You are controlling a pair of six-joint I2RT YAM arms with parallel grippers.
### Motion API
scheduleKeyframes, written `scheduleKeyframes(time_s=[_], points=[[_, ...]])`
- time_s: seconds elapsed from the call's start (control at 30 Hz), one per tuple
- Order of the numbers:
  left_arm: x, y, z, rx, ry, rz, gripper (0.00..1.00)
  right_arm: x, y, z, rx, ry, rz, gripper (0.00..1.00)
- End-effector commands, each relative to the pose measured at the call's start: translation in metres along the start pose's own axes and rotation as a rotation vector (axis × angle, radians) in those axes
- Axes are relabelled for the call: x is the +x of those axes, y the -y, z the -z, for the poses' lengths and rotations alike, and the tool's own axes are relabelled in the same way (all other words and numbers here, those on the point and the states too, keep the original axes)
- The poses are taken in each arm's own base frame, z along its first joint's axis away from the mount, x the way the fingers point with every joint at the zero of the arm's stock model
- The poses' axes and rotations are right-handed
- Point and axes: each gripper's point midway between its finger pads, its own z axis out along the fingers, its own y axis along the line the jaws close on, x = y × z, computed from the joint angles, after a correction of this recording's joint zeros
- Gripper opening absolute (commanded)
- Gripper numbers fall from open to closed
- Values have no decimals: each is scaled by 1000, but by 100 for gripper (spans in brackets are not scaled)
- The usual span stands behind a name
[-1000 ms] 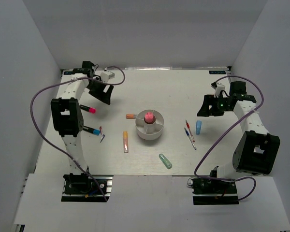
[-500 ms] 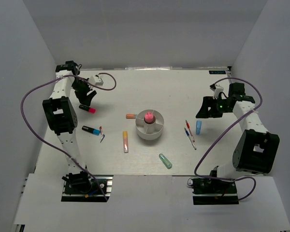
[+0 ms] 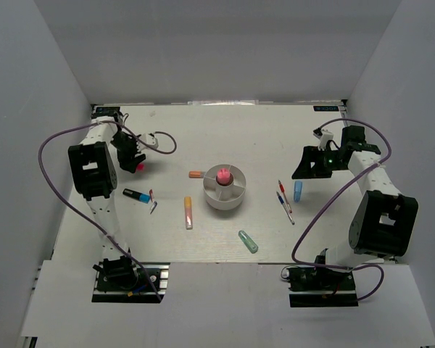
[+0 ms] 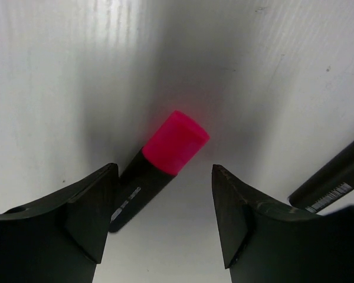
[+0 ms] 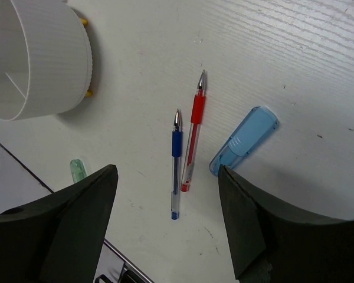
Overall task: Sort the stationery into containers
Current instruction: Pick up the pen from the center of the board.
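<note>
1. While the pink highlighter lay left of the white cup, our left gripper straddled it, jaws parted.
2. Our right gripper hung released above red pen, blue pen, blue highlighter.

I found wide bare table behind the white cup, but under my right gripper the red pen, the blue pen and the blue highlighter lay close together, and my left gripper had the left wall near it.
</note>
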Motion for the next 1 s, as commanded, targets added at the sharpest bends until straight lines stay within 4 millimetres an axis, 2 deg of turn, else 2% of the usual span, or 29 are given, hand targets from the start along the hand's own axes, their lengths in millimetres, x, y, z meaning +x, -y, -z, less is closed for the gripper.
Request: scheduleKeyframes(time_s=[0.0, 0.1, 0.2, 0.23, 0.43, 0.47, 0.57, 0.67, 0.8, 0.97], points=[[-16, -13, 23, -87, -3, -146, 74, 2, -2, 1, -4, -4, 0, 75], [-18, -13, 19, -79, 13, -146, 71, 0, -2, 2, 3, -1, 3, 75], [-16, -12, 15, -76, 11, -159, 63, 1, -3, 2, 0, -5, 1, 75], [-19, -11, 11, -73, 11, -177, 58, 1, -2, 2, 0, -6, -3, 75], [-7, 6, -3, -64, -18, -209, 45, -1, -2, 2, 4, -2, -3, 75], [-11, 12, -9, -51, -5, -215, 40, -1, -2, 2, 4, -3, -4, 75], [-14, 21, -10, -54, 18, -194, 27, -2, -1, 2, 4, -2, -8, 75], [-35, 24, -2, -84, 100, -143, 14, -2, -2, 3, 6, 1, -5, 75], [-69, 23, 18, -134, 259, -30, 3, -1, -3, 3, 6, 1, -9, 75], [-126, 23, 62, -180, 522, 42, 0, -3, -3, 3, 1, 3, -19, 75]])
